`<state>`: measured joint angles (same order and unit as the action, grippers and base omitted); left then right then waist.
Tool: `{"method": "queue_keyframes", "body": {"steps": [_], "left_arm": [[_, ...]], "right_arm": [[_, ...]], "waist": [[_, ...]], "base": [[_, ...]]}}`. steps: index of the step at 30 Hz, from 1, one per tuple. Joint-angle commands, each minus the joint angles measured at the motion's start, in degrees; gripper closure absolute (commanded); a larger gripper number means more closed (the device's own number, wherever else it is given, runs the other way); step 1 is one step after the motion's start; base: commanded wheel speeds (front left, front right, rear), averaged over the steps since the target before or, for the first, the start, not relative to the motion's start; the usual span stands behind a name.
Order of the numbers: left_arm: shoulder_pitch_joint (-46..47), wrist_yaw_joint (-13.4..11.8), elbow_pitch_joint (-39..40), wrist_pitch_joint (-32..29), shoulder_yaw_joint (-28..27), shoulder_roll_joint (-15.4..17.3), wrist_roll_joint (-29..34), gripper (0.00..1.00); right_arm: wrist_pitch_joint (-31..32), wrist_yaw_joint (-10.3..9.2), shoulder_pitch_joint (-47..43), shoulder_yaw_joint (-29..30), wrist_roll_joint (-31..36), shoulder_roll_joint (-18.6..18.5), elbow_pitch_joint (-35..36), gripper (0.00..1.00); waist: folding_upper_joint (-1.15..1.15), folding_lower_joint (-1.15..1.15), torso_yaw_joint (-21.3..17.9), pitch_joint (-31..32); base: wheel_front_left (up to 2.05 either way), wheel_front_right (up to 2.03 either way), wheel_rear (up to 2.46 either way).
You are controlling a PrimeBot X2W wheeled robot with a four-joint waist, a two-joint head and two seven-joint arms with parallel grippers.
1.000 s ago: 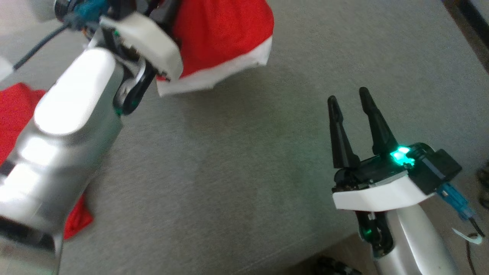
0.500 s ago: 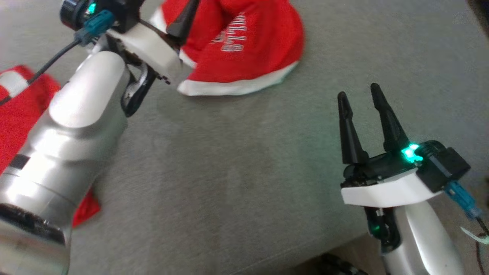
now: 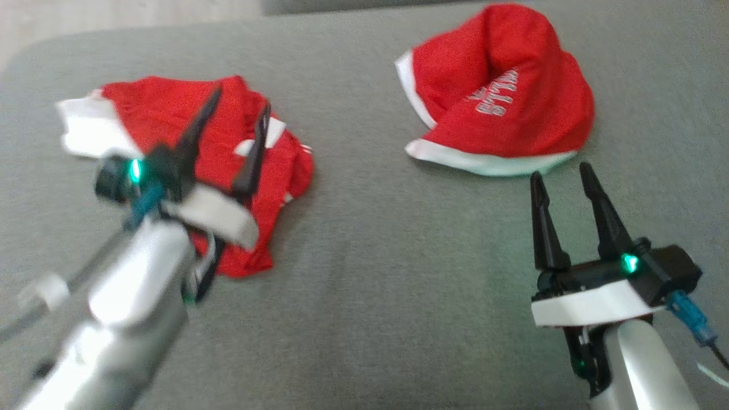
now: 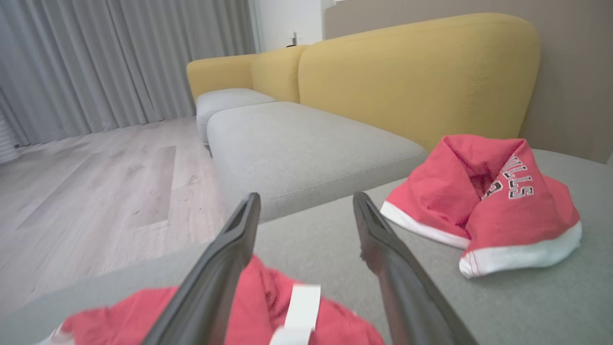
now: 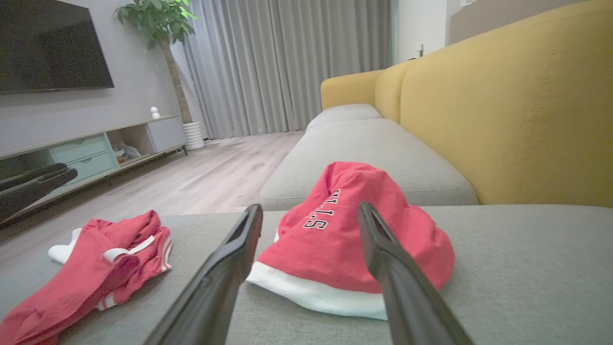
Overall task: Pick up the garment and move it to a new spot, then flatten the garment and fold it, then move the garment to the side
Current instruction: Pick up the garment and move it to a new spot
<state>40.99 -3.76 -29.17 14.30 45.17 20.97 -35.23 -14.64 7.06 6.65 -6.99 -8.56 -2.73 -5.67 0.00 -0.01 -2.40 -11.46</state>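
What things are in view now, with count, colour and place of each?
lettered garment: one, red with white hem, cushion's right side
crumpled garment: one, red and white, cushion's left side
cushion: one, grey, under both garments
sofa: one, yellow, behind the cushion
curtains: one set, grey, far wall
TV: one, black, on wall
plant: one, green, beside curtains
cabinet: one, pale, below TV
floor: one, light wood, beside sofa
left gripper: one, dark, open over crumpled garment
right gripper: one, dark, open near lettered garment

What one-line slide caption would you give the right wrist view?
Open right claw aims at a crumpled red lettered garment on the grey sofa seat, a second red garment to its left.
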Motion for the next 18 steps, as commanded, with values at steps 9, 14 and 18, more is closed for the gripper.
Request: {"method": "queue_keyframes", "body": {"steps": [9,14,18], "left_arm": [[-19.08,-9.59,16.71,0.68,-11.39,-1.18,4.22,0.00],[-23.05,-10.06,19.27,0.69,-14.58,-2.94,7.74,0.00],[-23.85,-8.55,20.06,0.69,-16.49,-4.90,10.13,0.00]], "right_arm": [[-0.36,0.43,-1.95,-0.18,2.01,-0.15,0.23,0.00],[-0.36,0.43,-1.93,-0.28,2.27,-0.15,0.05,0.00],[-0.36,0.43,-0.79,-0.19,3.72,-0.15,0.00,0.00]], "waist": [[0.00,0.01,5.53,5.18],[0.00,0.01,5.48,4.91],[0.00,0.01,6.08,3.77]], "base": [[0.00,0.00,0.00],[0.00,0.00,0.00],[0.00,0.00,0.00]]}}
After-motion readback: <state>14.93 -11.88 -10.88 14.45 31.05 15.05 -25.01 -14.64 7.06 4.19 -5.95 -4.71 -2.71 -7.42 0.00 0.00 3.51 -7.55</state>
